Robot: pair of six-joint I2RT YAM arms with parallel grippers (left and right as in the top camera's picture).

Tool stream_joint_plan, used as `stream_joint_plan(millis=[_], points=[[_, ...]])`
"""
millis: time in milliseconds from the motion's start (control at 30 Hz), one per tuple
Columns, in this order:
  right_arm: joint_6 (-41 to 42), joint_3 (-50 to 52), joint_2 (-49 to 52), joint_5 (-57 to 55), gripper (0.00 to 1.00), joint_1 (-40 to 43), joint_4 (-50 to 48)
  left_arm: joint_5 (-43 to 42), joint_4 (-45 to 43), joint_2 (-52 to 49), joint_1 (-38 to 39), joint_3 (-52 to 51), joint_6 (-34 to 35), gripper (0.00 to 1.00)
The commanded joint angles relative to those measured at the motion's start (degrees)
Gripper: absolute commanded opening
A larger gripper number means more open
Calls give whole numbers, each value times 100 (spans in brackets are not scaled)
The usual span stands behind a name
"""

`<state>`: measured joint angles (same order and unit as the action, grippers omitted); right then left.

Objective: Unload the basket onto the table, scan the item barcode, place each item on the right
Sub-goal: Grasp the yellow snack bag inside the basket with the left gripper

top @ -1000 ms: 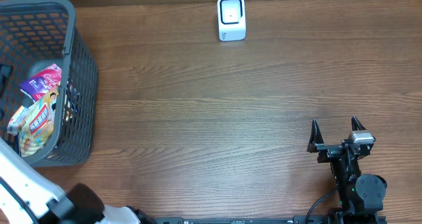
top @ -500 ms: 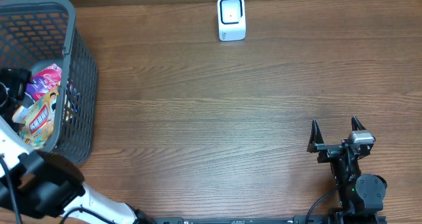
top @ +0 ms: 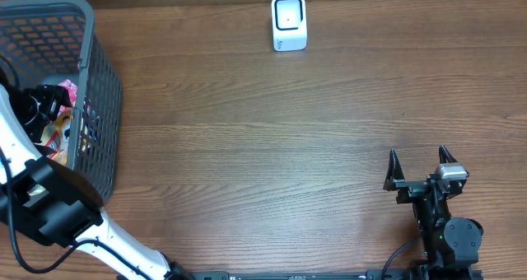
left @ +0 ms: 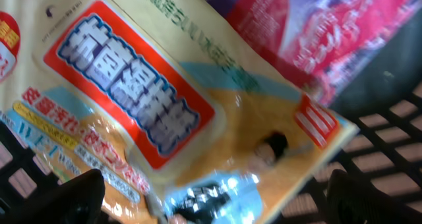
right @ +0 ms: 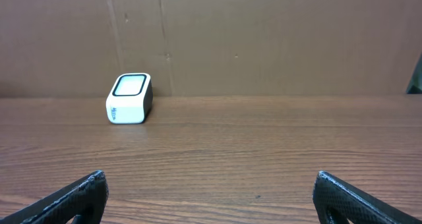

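A yellow packet [left: 165,99] with a red and blue label fills the left wrist view, lying in the basket [top: 100,82]. My left gripper [left: 214,207] hangs open just above it, one black finger at each side of its lower end, touching nothing that I can see. From overhead the left gripper [top: 45,99] is inside the basket and covers most of the packets. The white scanner [top: 289,22] stands at the table's far edge. My right gripper [top: 418,158] rests open and empty at the near right, facing the scanner [right: 130,99].
A pink and purple packet [left: 343,26] lies behind the yellow one, partly under it. The grey mesh basket stands at the table's left edge, its tall walls around my left gripper. A brown cardboard wall [right: 264,39] backs the table behind the scanner.
My left arm has reached down from the near left corner into the basket and now hangs over the packets. The right arm has not moved.
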<state>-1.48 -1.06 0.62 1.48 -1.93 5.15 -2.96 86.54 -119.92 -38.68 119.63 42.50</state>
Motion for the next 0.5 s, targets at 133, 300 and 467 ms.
stream_joint_plan(millis=[133,300,467], points=[[-9,61,-46,-17,100,-31,-31,511,48,-260,50,48,144,100],[-9,61,-46,-15,100,-31,-33,793,57,-317,66,-59,144,100],[-9,61,-46,-15,100,-31,-31,918,-46,-334,157,-352,136,100]])
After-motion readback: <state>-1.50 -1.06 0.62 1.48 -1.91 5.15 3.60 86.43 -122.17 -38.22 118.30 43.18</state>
